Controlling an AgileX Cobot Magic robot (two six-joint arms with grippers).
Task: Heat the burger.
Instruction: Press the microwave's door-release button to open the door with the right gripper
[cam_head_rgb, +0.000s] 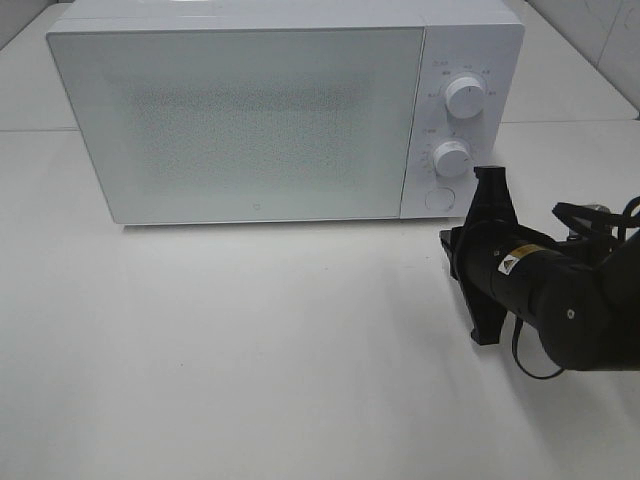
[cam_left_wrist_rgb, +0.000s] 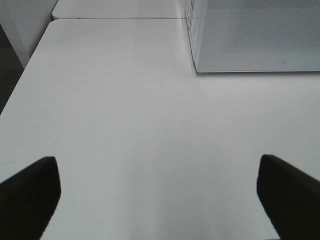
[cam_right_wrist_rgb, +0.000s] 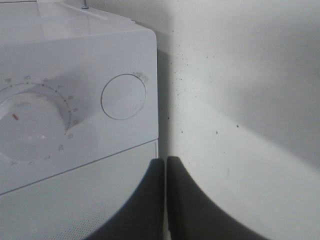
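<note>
Burger unseen; closed right pincer (cam_right_wrist_rgb: 165, 161) beside microwave (cam_head_rgb: 240, 110) edge

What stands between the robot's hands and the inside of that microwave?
Its closed door shuts off the inside. The shut right hand is near the round button beside the door. No burger shows in any view.

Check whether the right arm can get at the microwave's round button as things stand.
Probably yes: the shut right gripper is close beside the round button on the microwave, and nothing shows between them.
</note>
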